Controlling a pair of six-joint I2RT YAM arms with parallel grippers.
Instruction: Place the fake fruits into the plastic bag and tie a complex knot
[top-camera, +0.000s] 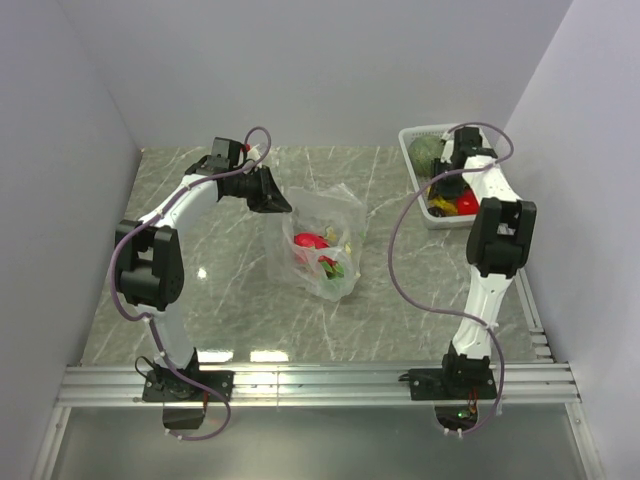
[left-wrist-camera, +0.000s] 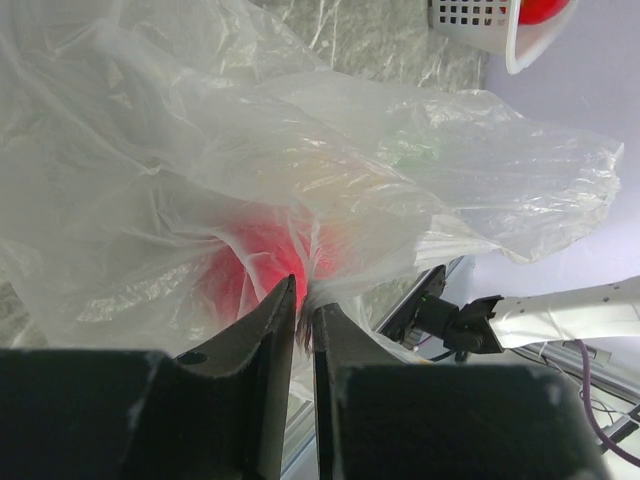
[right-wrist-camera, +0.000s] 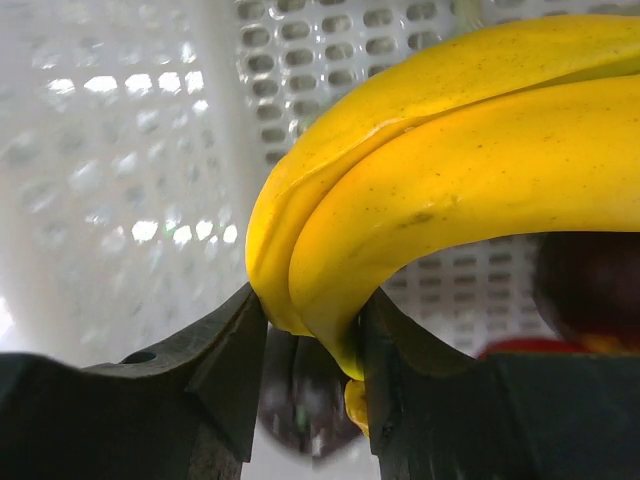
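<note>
The transparent plastic bag (top-camera: 322, 232) lies mid-table with a red fruit (top-camera: 309, 245) inside. My left gripper (top-camera: 272, 196) is shut on the bag's upper left edge. In the left wrist view its jaws (left-wrist-camera: 305, 296) pinch the crinkly film (left-wrist-camera: 330, 150), and the red fruit (left-wrist-camera: 255, 265) glows through it. My right gripper (top-camera: 447, 190) is down in the white basket (top-camera: 412, 170). In the right wrist view it (right-wrist-camera: 312, 310) is shut on the end of the yellow banana (right-wrist-camera: 450, 170). A green melon (top-camera: 428, 150) and a red ball (top-camera: 467, 204) lie in the basket.
The basket stands at the back right against the right wall, and its lattice wall (right-wrist-camera: 130, 150) fills the right wrist view. Its corner also shows in the left wrist view (left-wrist-camera: 480, 15). White walls close in the grey marble table (top-camera: 230, 290) on three sides.
</note>
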